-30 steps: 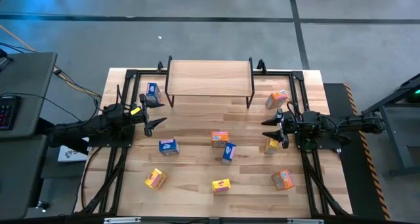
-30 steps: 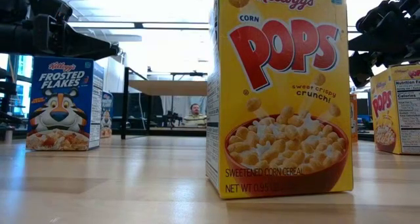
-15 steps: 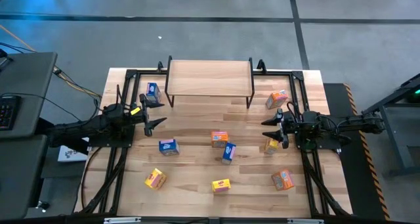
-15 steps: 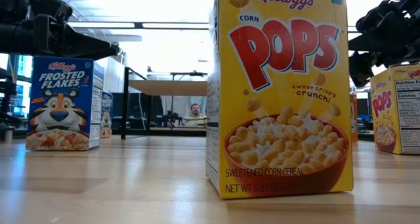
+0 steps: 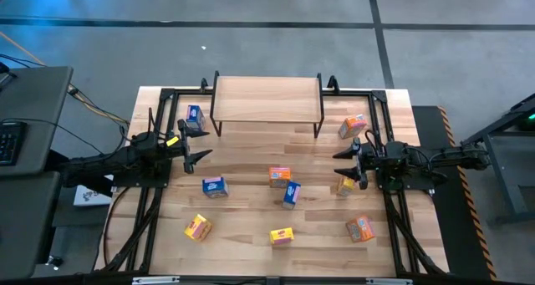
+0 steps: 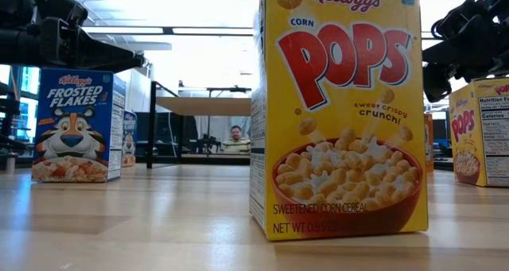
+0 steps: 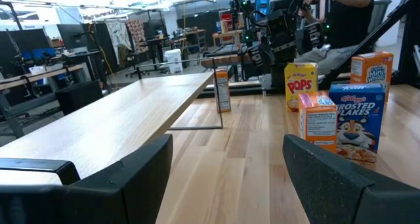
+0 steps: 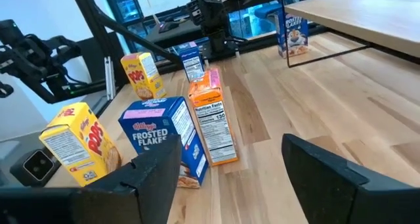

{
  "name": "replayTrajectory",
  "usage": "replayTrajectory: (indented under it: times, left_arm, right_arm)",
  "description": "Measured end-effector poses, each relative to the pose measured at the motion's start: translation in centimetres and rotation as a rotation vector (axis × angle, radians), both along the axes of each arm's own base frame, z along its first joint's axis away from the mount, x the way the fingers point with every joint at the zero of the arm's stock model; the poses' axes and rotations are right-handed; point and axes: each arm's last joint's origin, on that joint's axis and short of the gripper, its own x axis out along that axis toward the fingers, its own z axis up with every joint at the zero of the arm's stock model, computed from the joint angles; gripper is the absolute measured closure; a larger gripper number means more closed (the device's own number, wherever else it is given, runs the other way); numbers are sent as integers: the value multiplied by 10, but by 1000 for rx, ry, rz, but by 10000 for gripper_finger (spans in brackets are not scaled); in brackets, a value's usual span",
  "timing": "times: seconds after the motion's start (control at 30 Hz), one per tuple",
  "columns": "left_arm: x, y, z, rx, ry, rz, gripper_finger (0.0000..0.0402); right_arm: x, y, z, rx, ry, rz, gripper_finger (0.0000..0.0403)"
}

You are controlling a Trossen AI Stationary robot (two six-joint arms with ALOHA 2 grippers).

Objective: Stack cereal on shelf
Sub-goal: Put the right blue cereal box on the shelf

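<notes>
1. Waiting to start — both the left gripper (image 5: 199, 143) and right gripper (image 5: 347, 161) hover spread, holding nothing.
2. Cereal boxes (image 5: 279, 177) lie scattered on the table; the shelf (image 5: 267, 98) is bare.
3. Next — likely descending on the nearest box.

You've got the shelf (image 5: 267, 99) at the table's (image 5: 251, 222) far edge, centred, nothing on top. Nine cereal boxes (image 5: 279, 176) sit scattered on the table in front of and beside it. Left gripper (image 5: 197, 143) sits at the left side, right gripper (image 5: 346, 166) at the right side, both open and empty.
</notes>
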Motion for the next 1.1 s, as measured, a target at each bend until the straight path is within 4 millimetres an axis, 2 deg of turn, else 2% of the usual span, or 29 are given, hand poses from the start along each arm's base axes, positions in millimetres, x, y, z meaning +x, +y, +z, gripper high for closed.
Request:
replayTrajectory:
  times: [0.27, 0.37, 0.5, 0.7, 0.93, 1.1]
  left_arm:
    - [0, 0, 0, 0, 0, 1, 121]
    - [0, 0, 0, 0, 0, 0, 121]
    - [0, 0, 0, 0, 0, 0, 121]
    - [0, 0, 0, 0, 1, 0, 121]
    - [0, 0, 0, 0, 0, 0, 121]
    - [0, 0, 0, 0, 0, 0, 121]
  right_arm:
    - [0, 0, 4, -78, -43, 22, 53]
    - [1, 1, 8, -94, -86, 48, 33]
    - [1, 2, 12, -61, -124, 57, 29]
    - [1, 2, 15, -115, -167, 71, 29]
    - [-1, 2, 31, 64, -324, 57, 29]
    - [-3, 1, 41, 86, -420, 56, 29]
